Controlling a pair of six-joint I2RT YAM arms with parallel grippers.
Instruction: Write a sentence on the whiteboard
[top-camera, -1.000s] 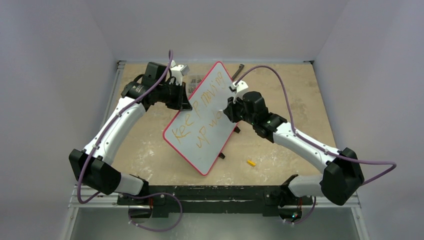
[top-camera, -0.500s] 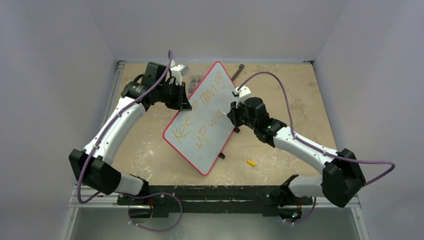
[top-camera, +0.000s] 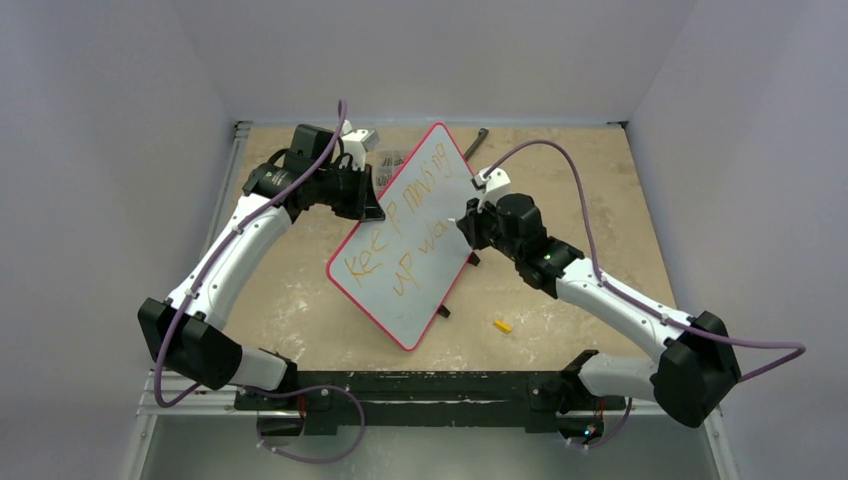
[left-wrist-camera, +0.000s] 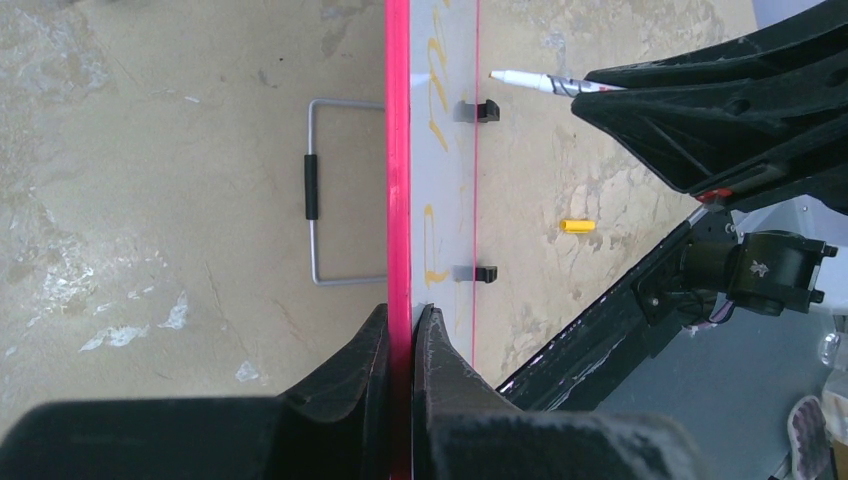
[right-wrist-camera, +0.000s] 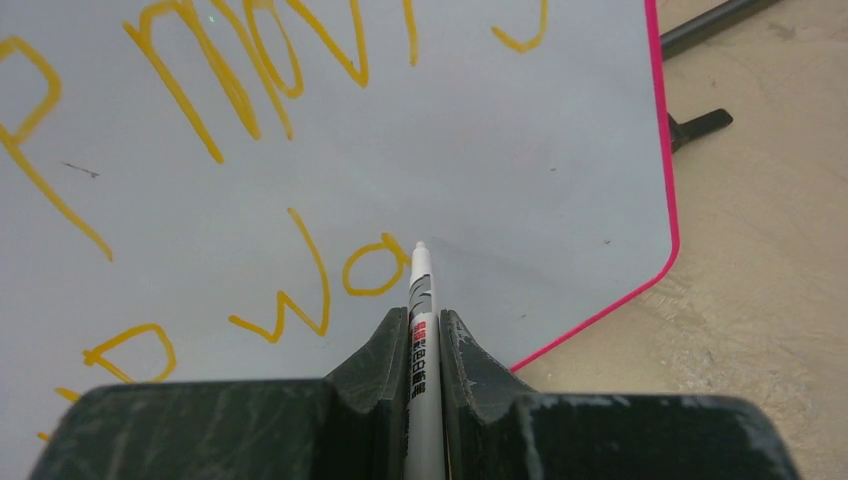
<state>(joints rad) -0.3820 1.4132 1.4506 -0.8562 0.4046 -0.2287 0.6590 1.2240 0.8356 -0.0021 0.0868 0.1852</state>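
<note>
**Board held at its frame, pen tip at the end of line two**

Left side: left jaws are closed on the thin red frame of the whiteboard (top-camera: 412, 305), clamped on the long edge that faces the left arm (top-camera: 235, 245). The left wrist view looks straight along that edge: one jaw on either face of the frame, no gap visible.

Right side: right jaws are closed on a slim white marker pen (right-wrist-camera: 420, 330), barrel pinched between them, tip pointing forward out of the grip. The right arm (top-camera: 610, 300) reaches in from the board's other long edge.

Whiteboard position: mid-surface, turned diagonally, one corner toward the back wall and one toward the arm bases. Two small black feet (left-wrist-camera: 485, 110) sit on the long edge nearest the right arm. A wire loop with a black sleeve (left-wrist-camera: 312, 190) shows behind the board (left-wrist-camera: 445, 220) in the left wrist view.

Writing: the sentence (top-camera: 400, 232) is in orange, two lines. Upper line reads "Keep moving". Lower line reads "up w" plus one round closed letter. In the right wrist view the pen tip sits just beside the right side of that round letter, over bare board (right-wrist-camera: 520, 170). Cannot tell whether the tip touches.

Other items: small yellow-orange cap (top-camera: 502, 325) lies on the beige surface (top-camera: 300, 300), near the board's bottom corner and apart from it. A dark bar (top-camera: 476, 142) lies beyond the board's far corner; cannot tell what it is
</note>
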